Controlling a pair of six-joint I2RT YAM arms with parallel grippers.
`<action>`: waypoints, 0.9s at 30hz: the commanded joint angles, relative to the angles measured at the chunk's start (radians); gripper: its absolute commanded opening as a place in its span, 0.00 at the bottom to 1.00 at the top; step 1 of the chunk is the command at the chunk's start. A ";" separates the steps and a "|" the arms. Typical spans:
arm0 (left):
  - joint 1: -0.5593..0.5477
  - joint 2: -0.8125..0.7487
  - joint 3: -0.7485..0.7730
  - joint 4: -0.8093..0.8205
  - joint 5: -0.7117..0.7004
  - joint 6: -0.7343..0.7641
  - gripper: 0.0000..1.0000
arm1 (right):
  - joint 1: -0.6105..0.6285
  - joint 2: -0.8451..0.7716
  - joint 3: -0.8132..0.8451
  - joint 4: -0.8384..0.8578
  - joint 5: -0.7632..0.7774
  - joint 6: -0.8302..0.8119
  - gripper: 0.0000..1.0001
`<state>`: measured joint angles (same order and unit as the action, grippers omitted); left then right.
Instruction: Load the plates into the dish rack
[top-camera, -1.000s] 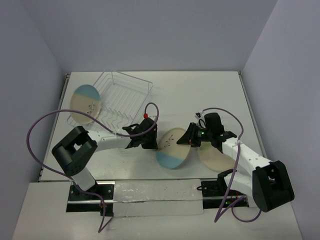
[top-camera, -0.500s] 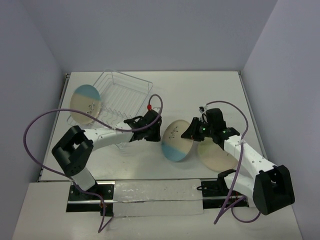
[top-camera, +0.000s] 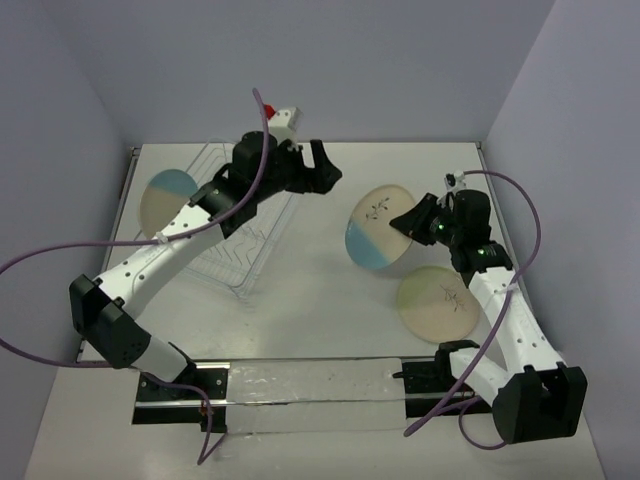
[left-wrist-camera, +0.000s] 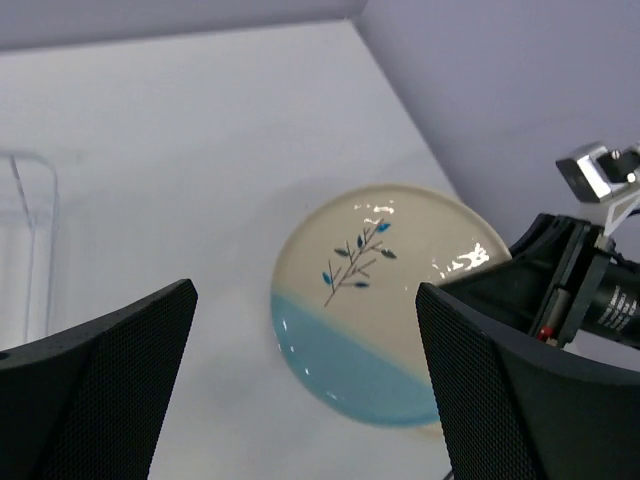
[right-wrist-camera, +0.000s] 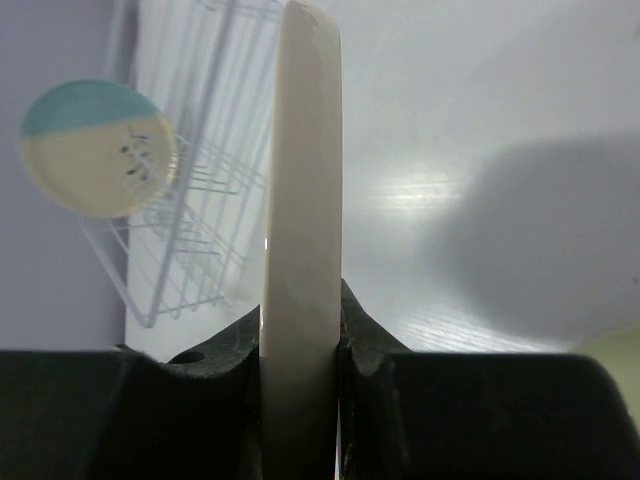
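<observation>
Above the tabletop (top-camera: 330, 300), right hand (top-camera: 412, 222) grips a blue-segment plate (top-camera: 375, 228), left hand (top-camera: 318, 172) spread wide; next it likely needs slotting into the dish rack (top-camera: 245, 205).

No legible text, labels, brands, nos. or signs were found in any view.
</observation>
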<state>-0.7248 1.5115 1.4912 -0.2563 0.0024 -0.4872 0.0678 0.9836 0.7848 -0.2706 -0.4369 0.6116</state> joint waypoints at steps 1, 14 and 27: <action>0.112 0.040 0.058 0.029 0.249 0.095 0.99 | -0.002 -0.029 0.139 0.184 -0.130 0.044 0.00; 0.193 0.018 -0.064 0.142 0.644 0.184 0.99 | -0.021 0.098 0.173 0.779 -0.497 0.388 0.00; 0.200 0.029 -0.167 0.400 0.953 0.099 0.80 | -0.019 0.176 0.128 1.141 -0.593 0.609 0.00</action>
<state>-0.5282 1.5393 1.3487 -0.0095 0.7932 -0.3584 0.0492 1.1698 0.8753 0.5503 -0.9862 1.0791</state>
